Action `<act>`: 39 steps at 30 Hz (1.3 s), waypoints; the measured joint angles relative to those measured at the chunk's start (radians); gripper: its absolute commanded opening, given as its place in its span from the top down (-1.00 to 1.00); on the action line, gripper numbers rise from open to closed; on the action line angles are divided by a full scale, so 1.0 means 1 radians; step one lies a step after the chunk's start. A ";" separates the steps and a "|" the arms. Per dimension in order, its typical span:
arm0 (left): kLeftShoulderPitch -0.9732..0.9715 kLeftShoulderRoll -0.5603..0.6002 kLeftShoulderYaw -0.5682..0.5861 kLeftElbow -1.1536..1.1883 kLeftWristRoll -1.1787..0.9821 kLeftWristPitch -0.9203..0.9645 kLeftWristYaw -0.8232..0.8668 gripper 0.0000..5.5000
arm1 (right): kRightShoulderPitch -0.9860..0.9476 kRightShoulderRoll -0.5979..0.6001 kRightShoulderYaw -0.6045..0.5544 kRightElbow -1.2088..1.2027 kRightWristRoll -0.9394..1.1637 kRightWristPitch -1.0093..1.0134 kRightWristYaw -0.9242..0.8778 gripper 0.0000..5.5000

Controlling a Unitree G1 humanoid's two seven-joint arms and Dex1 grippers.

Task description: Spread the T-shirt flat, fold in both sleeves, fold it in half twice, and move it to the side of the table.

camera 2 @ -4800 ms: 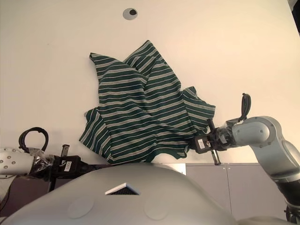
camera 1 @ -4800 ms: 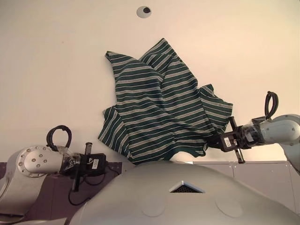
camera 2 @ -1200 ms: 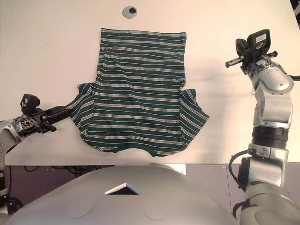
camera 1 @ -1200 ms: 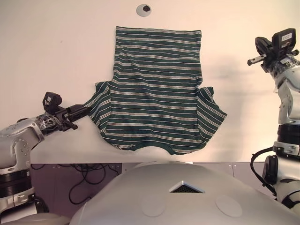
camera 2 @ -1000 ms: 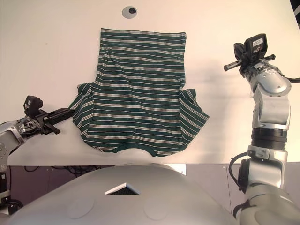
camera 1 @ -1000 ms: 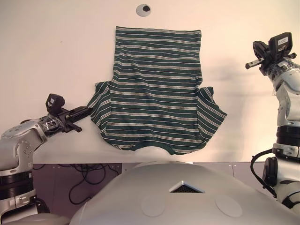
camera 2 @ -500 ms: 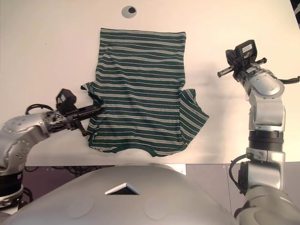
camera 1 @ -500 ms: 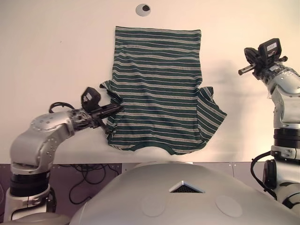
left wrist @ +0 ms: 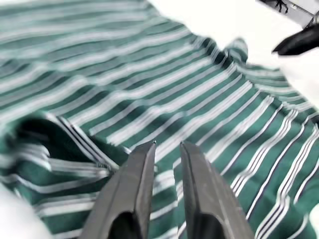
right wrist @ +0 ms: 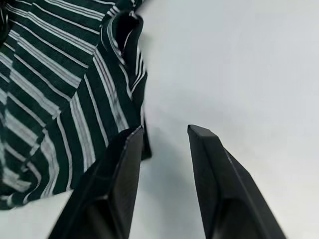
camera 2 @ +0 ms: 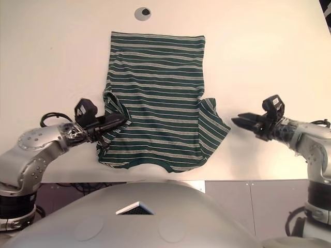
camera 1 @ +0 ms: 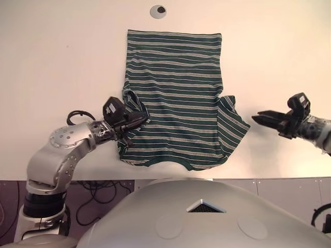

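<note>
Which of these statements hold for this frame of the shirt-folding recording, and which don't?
1. The T-shirt lies spread on the table. True.
2. The right sleeve is folded in. False: it sticks out sideways.
3. The right gripper is open, close to that sleeve. True.
4. The left gripper rests on bare table. False: it is over the T-shirt, at the folded-in left sleeve.
</note>
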 measured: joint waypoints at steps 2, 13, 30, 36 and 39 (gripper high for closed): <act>-0.034 0.000 0.041 -0.008 -0.037 0.011 0.012 0.69 | 0.025 0.000 0.043 0.011 -0.018 -0.036 0.017 0.41; -0.061 -0.010 0.080 0.035 -0.056 0.006 0.051 0.69 | 0.028 0.001 0.151 0.030 -0.034 -0.148 0.047 0.99; -0.069 -0.061 0.039 0.142 0.000 -0.042 0.090 0.69 | -0.213 0.097 0.281 -0.136 0.194 0.093 -0.003 0.99; -0.088 -0.062 0.013 0.149 0.031 -0.063 0.083 0.59 | -0.252 0.174 0.453 -0.071 0.080 0.021 -0.080 0.74; -0.075 -0.051 0.019 0.147 0.029 -0.079 0.050 0.44 | -0.232 0.171 0.425 -0.109 0.098 -0.036 -0.056 0.57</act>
